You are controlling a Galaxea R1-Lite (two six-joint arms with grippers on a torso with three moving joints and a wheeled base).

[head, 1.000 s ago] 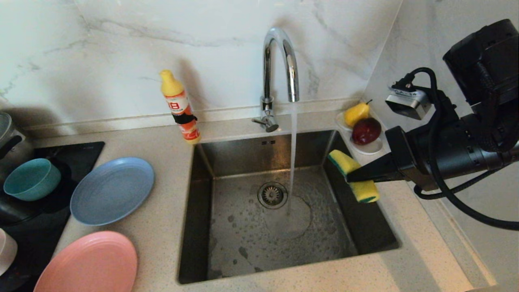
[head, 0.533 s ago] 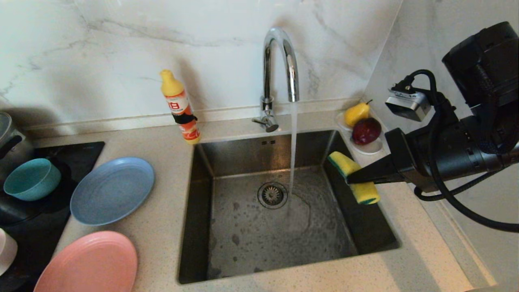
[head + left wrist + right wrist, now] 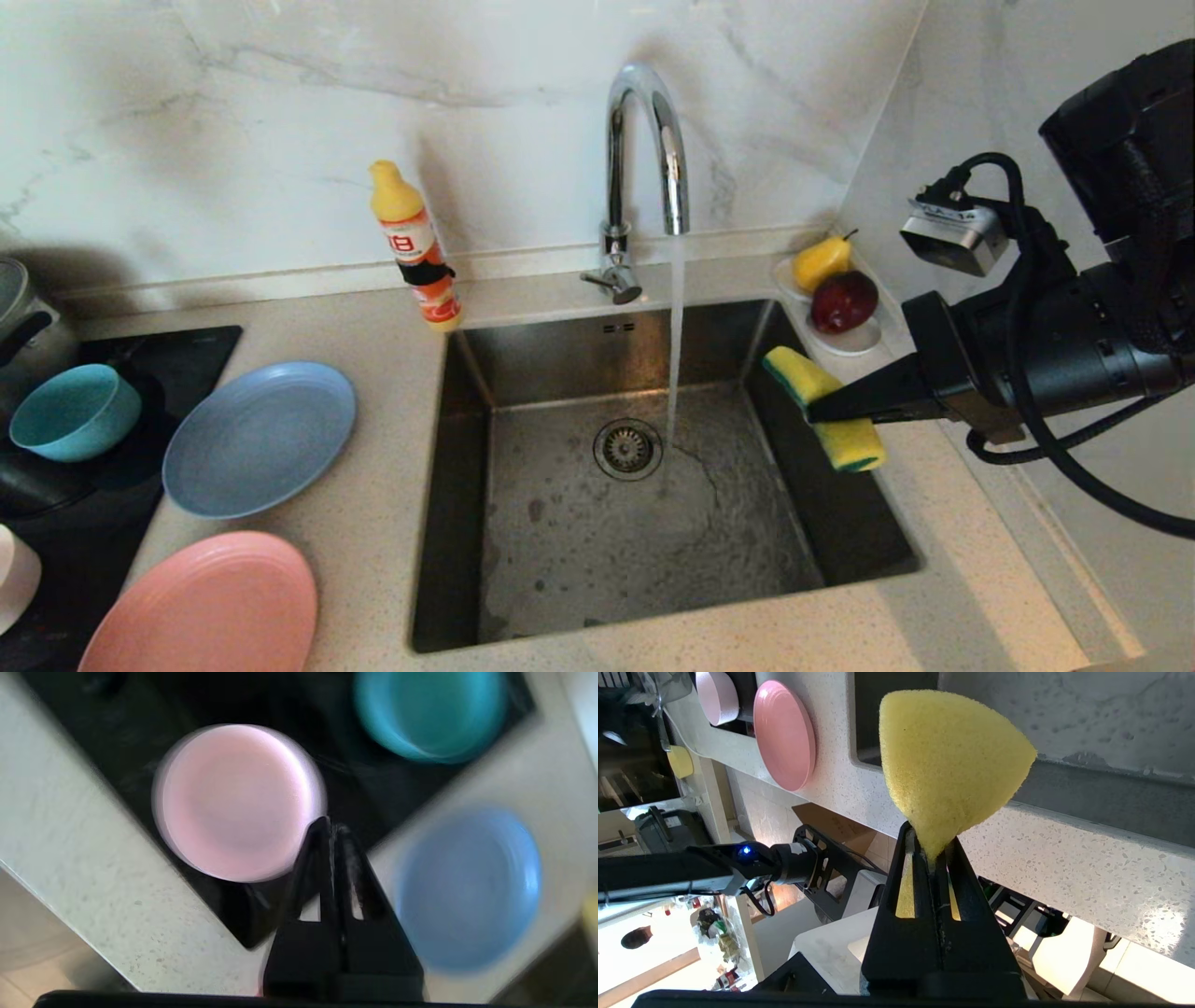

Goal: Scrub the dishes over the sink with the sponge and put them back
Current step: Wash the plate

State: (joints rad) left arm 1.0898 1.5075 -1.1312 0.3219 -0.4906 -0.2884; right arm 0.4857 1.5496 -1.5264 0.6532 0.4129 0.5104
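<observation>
All 4 dishes sit on the left of the desk, none over the sink [image 3: 653, 523], so whichever has been scrubbed cannot be told and the washing looks to be between dishes. The large salmon-pink plate [image 3: 201, 607] lies at the near-left edge, the grey-blue plate [image 3: 260, 439] just beyond it, and the teal bowl [image 3: 73, 411] rests on the black cooktop [image 3: 177, 341] further left. The small pale pink dish [image 3: 238, 800] also sits on the cooktop, barely visible at the head view's left border. Water runs from the chrome tap [image 3: 644, 140] into the basin near the drain.

The right gripper [image 3: 822, 411] reaches in slanting down from the right, hovering over the sink's right rim, its fingers clenched on the sponge [image 3: 826, 406], which bends to either side of them with its green layer at the edges. The left gripper [image 3: 331, 828] hangs above the dishes, pointing down beside the pale pink dish's rim; its fingers are pressed together and hold nothing. It is out of the head view.

Picking a dish and carrying it to the sink looks like the next job.
</observation>
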